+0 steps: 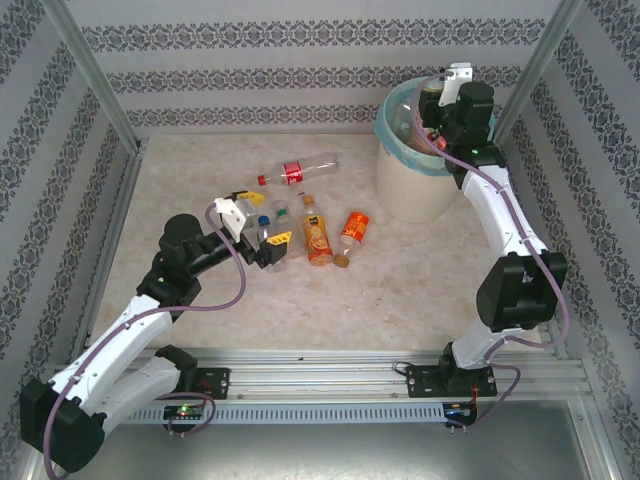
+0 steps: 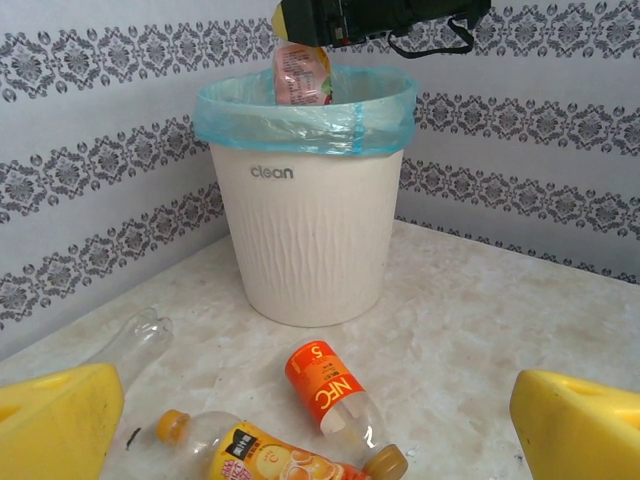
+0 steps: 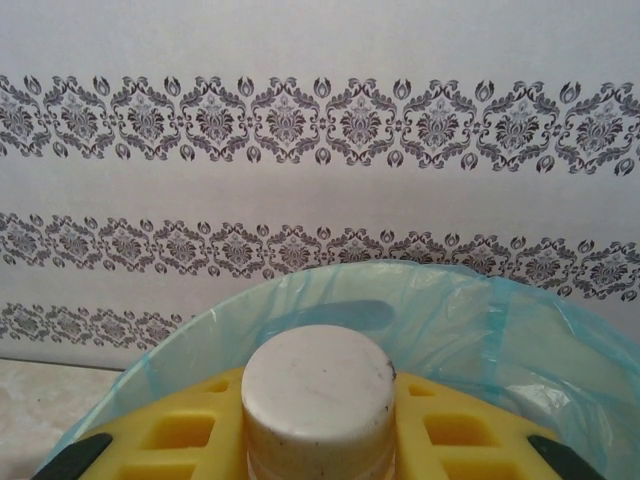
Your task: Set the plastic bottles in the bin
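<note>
Marbled tabletop (image 2: 480,330) holds bin (image 2: 310,250) marked "clean", orange-labelled bottle (image 2: 325,385) "NFC"

White arms (image 1: 500,215), black joints (image 1: 520,290), purple cables (image 1: 190,306)

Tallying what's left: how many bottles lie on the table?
5: a red-labelled bottle farthest back, an orange juice bottle and an orange-labelled bottle mid-table, a blue-capped bottle and a green-capped bottle at the left gripper. Others may hide beneath it.
</note>
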Controlling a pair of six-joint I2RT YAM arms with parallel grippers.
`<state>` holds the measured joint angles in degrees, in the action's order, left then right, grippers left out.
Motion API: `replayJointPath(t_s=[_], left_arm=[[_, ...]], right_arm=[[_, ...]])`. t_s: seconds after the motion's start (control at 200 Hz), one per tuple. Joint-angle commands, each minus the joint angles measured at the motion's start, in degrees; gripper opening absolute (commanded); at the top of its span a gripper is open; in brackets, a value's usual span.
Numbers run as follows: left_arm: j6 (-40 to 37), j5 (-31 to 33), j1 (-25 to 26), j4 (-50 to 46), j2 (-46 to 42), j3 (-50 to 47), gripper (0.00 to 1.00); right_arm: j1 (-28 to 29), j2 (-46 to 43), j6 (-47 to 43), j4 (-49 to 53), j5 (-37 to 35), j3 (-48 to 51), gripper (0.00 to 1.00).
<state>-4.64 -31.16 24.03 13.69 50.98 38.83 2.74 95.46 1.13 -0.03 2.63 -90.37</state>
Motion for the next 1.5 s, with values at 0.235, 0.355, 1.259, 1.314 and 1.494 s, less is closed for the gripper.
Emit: replayJointPath(t_s=[0.235, 0.355, 1.259, 1.314, 1.494], left_arm=[[-0.4, -1.1, 1.0, -0.8, 0.4, 1.7, 1.0], [-0.5, -1.0, 1.0, -1.0, 0.4, 1.8, 1.0], [-0.5, -0.5, 1.1, -0.9, 1.7, 1.7, 1.0], [-0.6, -0.6, 1.1, -0.9, 1.8, 1.7, 1.0], [-0.9, -0.4, 1.1, -1.4, 2.1, 1.7, 1.0]], right_arm=[[1.0, -5.3, 0.8, 7.2, -2.8, -1.3, 0.0], [2.0, -8.5, -0.8, 5.9, -5.2, -1.9, 0.0], [1.1, 4.3, -13.9, -5.2, -17.9, -9.7, 0.0], [1.0, 5.1, -14.0, -5.3, -17.8, -10.2, 0.0], [0.7, 7.1, -13.9, -6.4, -16.4, -11.0, 0.0]])
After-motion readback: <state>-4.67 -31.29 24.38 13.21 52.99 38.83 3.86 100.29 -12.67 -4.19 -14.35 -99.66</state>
